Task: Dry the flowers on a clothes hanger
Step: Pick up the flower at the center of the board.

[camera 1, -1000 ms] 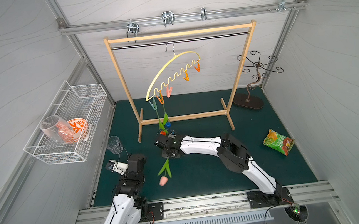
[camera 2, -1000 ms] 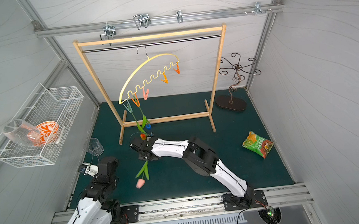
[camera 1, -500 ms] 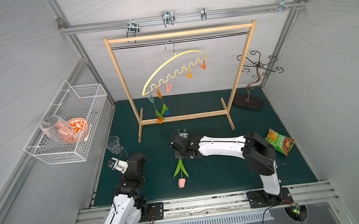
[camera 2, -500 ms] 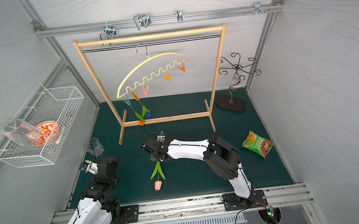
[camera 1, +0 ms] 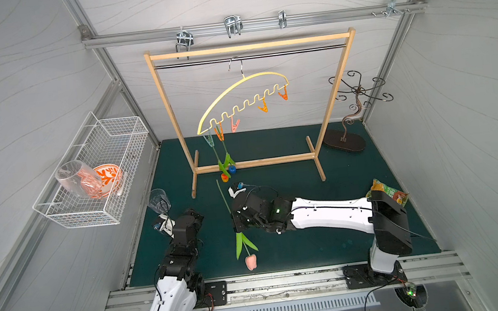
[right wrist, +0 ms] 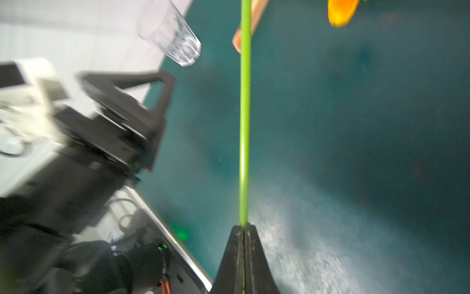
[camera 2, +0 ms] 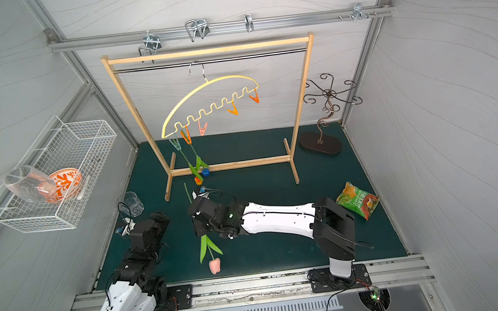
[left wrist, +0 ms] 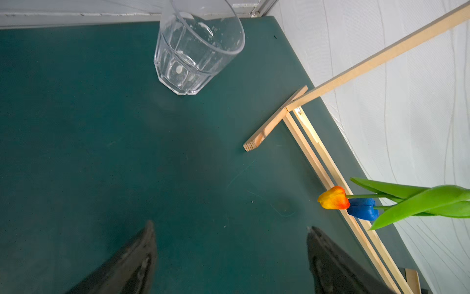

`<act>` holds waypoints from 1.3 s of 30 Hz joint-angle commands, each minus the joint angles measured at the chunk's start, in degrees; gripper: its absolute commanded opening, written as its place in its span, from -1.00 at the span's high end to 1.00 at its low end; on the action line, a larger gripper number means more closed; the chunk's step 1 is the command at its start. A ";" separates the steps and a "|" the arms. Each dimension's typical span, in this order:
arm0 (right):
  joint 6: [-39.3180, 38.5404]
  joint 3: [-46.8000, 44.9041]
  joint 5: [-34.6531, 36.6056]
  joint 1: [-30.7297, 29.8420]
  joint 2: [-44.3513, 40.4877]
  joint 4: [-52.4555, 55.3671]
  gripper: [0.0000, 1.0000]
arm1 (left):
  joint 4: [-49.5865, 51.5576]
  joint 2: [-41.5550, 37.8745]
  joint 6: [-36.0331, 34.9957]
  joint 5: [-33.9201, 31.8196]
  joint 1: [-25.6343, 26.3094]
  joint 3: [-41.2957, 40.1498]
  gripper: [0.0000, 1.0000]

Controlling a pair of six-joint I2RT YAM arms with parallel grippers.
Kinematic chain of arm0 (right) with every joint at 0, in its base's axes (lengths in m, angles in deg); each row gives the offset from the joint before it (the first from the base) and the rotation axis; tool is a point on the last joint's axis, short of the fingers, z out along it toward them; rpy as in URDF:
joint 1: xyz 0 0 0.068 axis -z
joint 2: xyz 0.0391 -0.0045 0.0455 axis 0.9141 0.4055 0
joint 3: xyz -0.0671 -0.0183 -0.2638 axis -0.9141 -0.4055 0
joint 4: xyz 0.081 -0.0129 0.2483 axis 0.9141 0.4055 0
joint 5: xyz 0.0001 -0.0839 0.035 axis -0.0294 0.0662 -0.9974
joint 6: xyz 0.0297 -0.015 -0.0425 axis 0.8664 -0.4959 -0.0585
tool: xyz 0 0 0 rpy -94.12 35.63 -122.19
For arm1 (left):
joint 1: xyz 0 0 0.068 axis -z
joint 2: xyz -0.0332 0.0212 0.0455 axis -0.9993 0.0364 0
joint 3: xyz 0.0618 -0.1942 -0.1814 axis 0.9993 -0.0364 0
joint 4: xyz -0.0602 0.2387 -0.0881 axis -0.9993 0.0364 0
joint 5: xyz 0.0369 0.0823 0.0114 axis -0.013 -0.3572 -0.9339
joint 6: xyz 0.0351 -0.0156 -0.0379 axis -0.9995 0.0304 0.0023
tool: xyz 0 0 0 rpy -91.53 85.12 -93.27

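In both top views the right end effector (camera 1: 236,219) hides its fingertips and the middle stem of the pink tulip (camera 1: 250,261). In the right wrist view that stem runs out of frame ahead of the end effector. Beside it the left arm (right wrist: 84,142) is smeared by motion, and ahead the glass (right wrist: 169,33) is soft and cropped, the orange tulip (right wrist: 340,12) half cut off. The left end effector (left wrist: 229,226) shows only its finger ends. Ahead of it the glass rim is cropped, and the blue tulip (left wrist: 362,208) loses its stem past the edge. How the clothespins (camera 1: 219,133) grip is too small to tell.
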 commanded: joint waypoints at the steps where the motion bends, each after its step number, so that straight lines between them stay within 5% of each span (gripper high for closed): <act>1: -3.76 6.44 -1.97 2.30 1.91 0.23 1.00 | -2.94 2.14 -0.02 6.17 -0.83 2.43 -0.86; 12: 5.55 22.92 2.20 8.88 9.94 5.99 1.00 | -2.40 3.27 0.45 7.89 -0.96 4.81 -0.86; 17: 6.36 17.22 6.73 9.73 4.63 4.03 1.00 | -6.48 4.26 -1.42 11.13 -0.96 5.39 -0.85; 23: 2.70 9.56 7.83 10.26 -2.65 1.85 1.00 | -21.29 8.23 -5.81 22.48 -0.88 6.72 -0.76; 30: -2.31 4.64 8.32 12.37 -8.78 2.59 1.00 | -37.98 23.70 -5.37 36.50 -0.88 16.08 -0.61; 39: -6.38 0.78 8.33 14.93 -15.28 3.26 1.00 | -49.81 38.68 -6.04 42.85 0.62 28.82 -0.43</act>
